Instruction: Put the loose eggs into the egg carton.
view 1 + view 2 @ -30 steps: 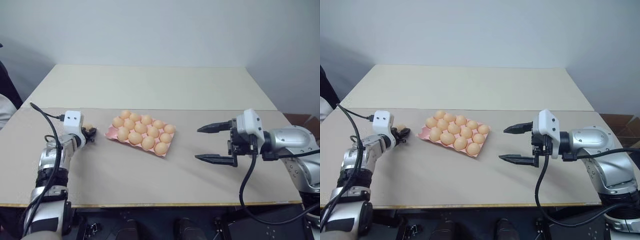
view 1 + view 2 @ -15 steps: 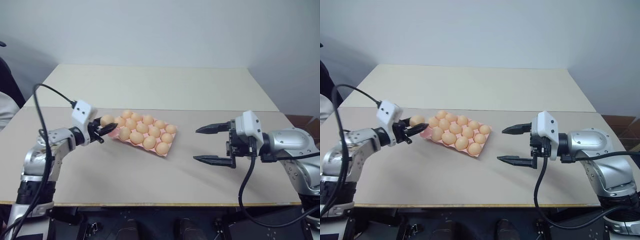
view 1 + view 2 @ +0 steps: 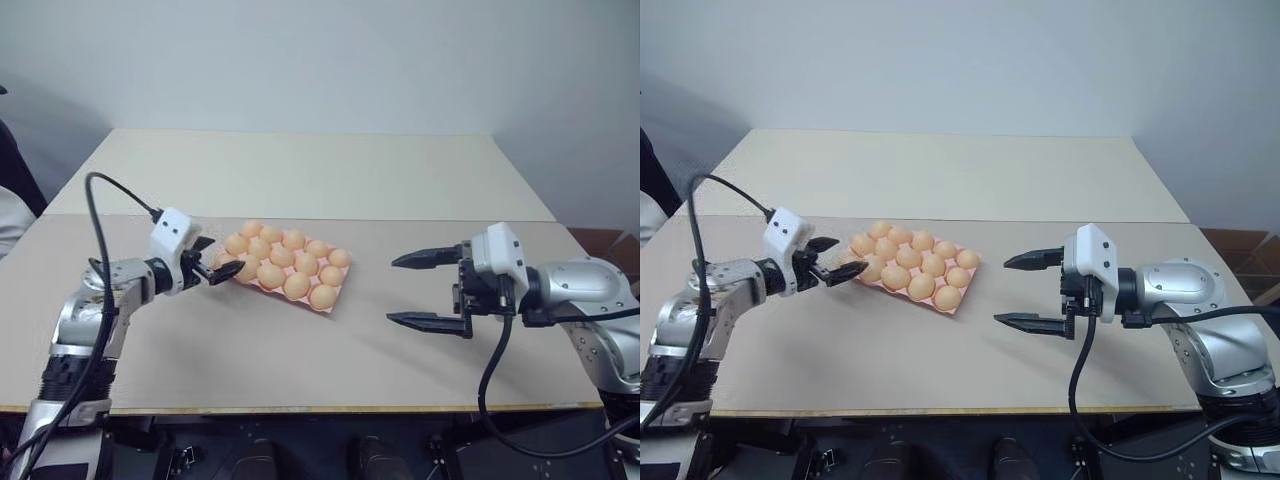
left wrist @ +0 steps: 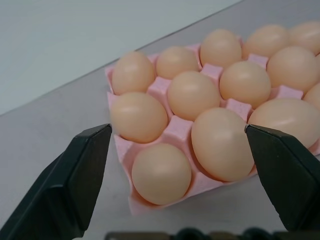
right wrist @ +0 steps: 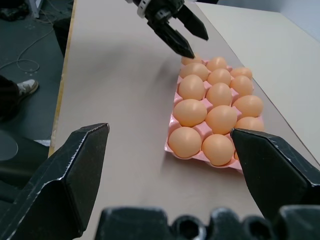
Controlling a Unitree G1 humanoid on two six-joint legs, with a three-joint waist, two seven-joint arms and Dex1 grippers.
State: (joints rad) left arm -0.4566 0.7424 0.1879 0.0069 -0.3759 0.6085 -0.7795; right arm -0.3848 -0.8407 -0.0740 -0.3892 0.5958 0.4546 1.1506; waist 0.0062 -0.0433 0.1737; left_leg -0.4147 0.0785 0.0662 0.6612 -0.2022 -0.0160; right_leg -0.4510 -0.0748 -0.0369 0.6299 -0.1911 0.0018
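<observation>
On the left, the left claw [image 3: 218, 264] hangs just off the near-left corner of the egg carton [image 3: 228, 274], its two black fingers spread wide and holding nothing. In its wrist view the fingers [image 4: 80, 170] stand either side of that corner, with an egg [image 4: 161, 173] sitting in the corner cup between them and clear of both. A black cable loops up from the arm behind it.

The pink egg carton lies on the tabletop [image 3: 300, 370], left of the middle and turned at a slant, so that its long side runs away from the left claw toward the right and nearer edge. Its cups are packed with light orange-tan eggs [image 3: 270, 276] in three rows; each visible cup has one seated in it, and no egg lies loose on the bare tabletop around the carton.

To the right, well apart from the carton, the right claw [image 3: 430, 290] hangs above the tabletop, pointing back toward the carton, its fingers spread wide, one above the other, and empty. Its wrist view looks along the carton's length, with the left claw at the far end.
</observation>
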